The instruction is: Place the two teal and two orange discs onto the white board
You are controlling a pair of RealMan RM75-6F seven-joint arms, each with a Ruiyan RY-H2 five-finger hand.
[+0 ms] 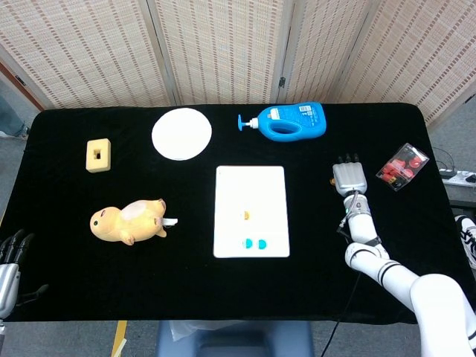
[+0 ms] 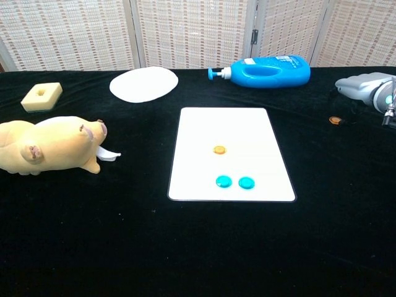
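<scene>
Orange disc left on the black surface (image 1: pixel 186 290), three discs already on the white board (image 1: pixel 251 186).
Head view: right hand (image 1: pixel 349 177) sits flat right of the board, hiding the loose disc; left hand (image 1: pixel 9 256) idles at the near left edge, fingers apart, empty. Chest view: two teal discs (image 2: pixel 235 182) and one orange disc (image 2: pixel 219 150) lie on the board; the second orange disc (image 2: pixel 335 120) lies just under the right hand's fingers, whose spread I cannot tell. Thin, light, stiff and probably slippery, it wants an edge pinch.
</scene>
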